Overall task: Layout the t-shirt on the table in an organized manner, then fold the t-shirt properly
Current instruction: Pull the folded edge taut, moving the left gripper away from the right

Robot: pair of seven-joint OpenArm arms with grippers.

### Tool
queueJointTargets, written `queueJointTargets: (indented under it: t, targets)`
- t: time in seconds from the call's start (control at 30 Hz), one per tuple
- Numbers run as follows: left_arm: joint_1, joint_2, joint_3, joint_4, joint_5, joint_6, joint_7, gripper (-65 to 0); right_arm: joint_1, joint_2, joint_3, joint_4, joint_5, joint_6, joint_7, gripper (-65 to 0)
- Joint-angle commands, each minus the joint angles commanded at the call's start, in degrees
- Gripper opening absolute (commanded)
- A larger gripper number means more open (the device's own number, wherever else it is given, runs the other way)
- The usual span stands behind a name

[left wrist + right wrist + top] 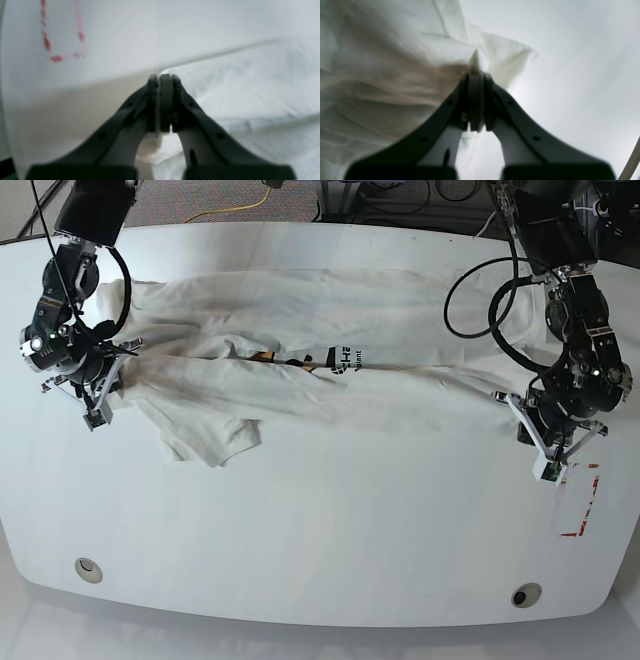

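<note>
White t-shirt (300, 370) stretched across table (330, 530), prob. half-folded.

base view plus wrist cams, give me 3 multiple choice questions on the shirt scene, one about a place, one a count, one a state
1. Where is the red outline mark on the table?
A. beside the left gripper
B. beside the right gripper
C. under the t-shirt

2. How many round grommet holes show along the table's near edge?
A. none
B. two
C. four

3. How do the left gripper's jaws stand?
A. wide open above the cloth
B. shut on the t-shirt
C. shut on a cable

Key: 1 A, the base view shows the mark just below that gripper. 2 B, one hole and another. 3 B, the left wrist view shows white cloth pinched between closed jaws.
</note>
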Motion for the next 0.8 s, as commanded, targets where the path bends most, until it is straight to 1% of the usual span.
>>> queueJointTargets:
  t: [0.1, 0.17, 0.37, 0.63, 0.8]
  targets:
    - [1.7, 0.0, -1.8, 1.1, -1.9, 0.0, 3.0, -65.0, 0.0, 0.0, 0.0, 0.0, 0.0, 0.00, 0.0, -65.0]
    - [2.7, 0.0, -3.0, 1.2, -3.6, 0.0, 4.0, -65.0, 0.0, 0.0, 0.0, 0.0, 0.0, 0.00, 0.0, -65.0]
    - [6.9, -0.2, -6.3, 1.2, -7.7, 0.0, 4.0, -65.0, 0.0, 0.0, 0.0, 0.0, 0.0, 0.00, 0.0, -65.0]
    - [10.4, -0.4, -6.6, 1.2, -8.4, 0.0, 4.0, -65.0, 0.0, 0.0, 0.0, 0.0, 0.0, 0.00, 0.0, -65.0]
    - [11.4, -1.1, -6.7, 1.0, -8.4, 0.0, 4.0, -65.0, 0.0, 0.0, 0.0, 0.0, 0.0, 0.00, 0.0, -65.0]
